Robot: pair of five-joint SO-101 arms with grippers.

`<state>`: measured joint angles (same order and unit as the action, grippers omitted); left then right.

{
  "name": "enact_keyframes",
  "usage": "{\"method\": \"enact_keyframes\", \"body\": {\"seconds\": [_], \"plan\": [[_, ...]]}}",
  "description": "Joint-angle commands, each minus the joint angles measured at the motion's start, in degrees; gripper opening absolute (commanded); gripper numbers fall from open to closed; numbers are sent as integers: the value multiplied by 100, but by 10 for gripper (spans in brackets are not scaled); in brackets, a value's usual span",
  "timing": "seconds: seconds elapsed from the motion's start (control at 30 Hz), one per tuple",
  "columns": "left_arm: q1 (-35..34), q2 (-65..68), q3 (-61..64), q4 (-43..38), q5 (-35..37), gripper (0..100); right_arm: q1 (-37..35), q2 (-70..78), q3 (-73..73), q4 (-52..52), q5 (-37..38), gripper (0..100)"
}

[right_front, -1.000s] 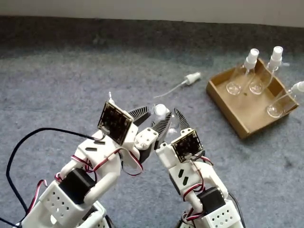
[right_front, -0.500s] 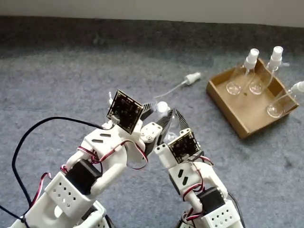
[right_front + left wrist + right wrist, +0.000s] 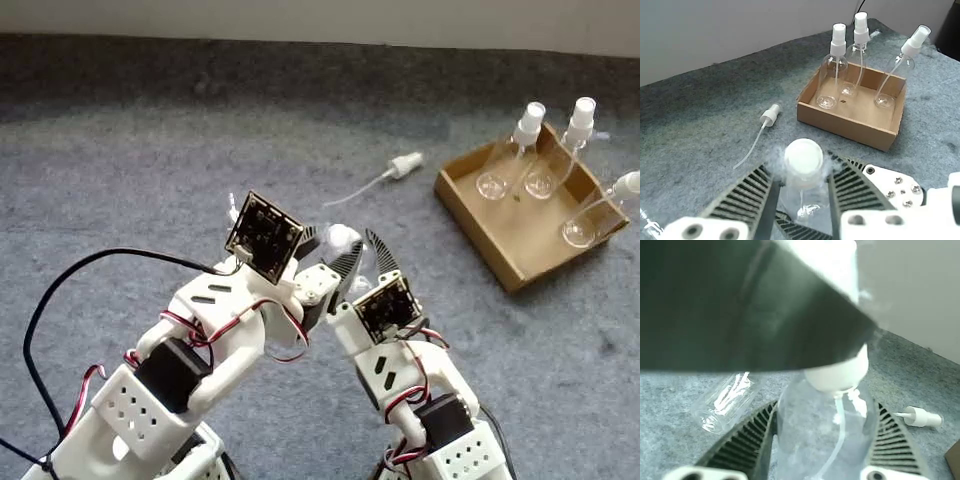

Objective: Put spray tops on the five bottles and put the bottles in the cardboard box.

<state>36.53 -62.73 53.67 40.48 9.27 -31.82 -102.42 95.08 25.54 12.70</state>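
Presently, both arms meet over the near middle of the grey counter (image 3: pixel 150 150). The right gripper (image 3: pixel 825 410) grasps a clear bottle (image 3: pixel 826 445) by its body. Its ribbed jaws sit one on each flank, clenched against the plastic, and the bottle stands roughly upright between them.

The left gripper (image 3: pixel 803 169) reaches the same bottle from the left side of the high view. Its jaws are loosening around the white spray top (image 3: pixel 803 156), one on either side of the cap, with the bottle's shoulder directly beneath (the right wrist view shows a dark jaw lying across the cap). The spray top sits on the bottle's neck and its dip tube runs down inside. Whether it is screwed fully home cannot be told.

A loose spray top (image 3: pixel 405 164) lies flat on the counter beyond the grippers, its thin tube trailing back toward them. It is apart from both sets of jaws and lies between them and the cardboard box (image 3: pixel 470 232). The box sits at the far right of the counter, well apart from the arms.

The box holds three capped bottles (image 3: pixel 834 75), their bases on the box floor and their white tops rising above the rim. Two stand close together, and the third is off toward another corner.

A spare bottle (image 3: pixel 725 402) lies on its side on the counter near the held bottle, outside the jaws.
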Motion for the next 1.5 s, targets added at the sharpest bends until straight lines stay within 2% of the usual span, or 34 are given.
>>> {"method": "enact_keyframes", "body": {"seconds": [0.0,0.17,0.47,0.7,1.1,1.17,1.3,1.47], "plan": [[40,13,-277,44,-62,185,-40,-84,-57,4,62,213],[-312,4,-303,62,-62,200,-40,-84,-57,4,62,213],[-382,-778,-549,905,-70,200,-40,-84,-48,4,62,213],[-418,-1543,-549,1565,-545,199,-40,-84,-48,4,62,213],[-1288,-2246,-549,2479,-510,191,-31,-84,-48,4,62,213],[-1490,-2360,-549,2637,-510,152,145,-84,-66,4,62,213],[-1956,-2738,-532,2734,-519,0,936,-66,-110,4,53,213],[-2316,-3187,-57,2699,-536,34,1552,13,-558,13,-378,213]]}}
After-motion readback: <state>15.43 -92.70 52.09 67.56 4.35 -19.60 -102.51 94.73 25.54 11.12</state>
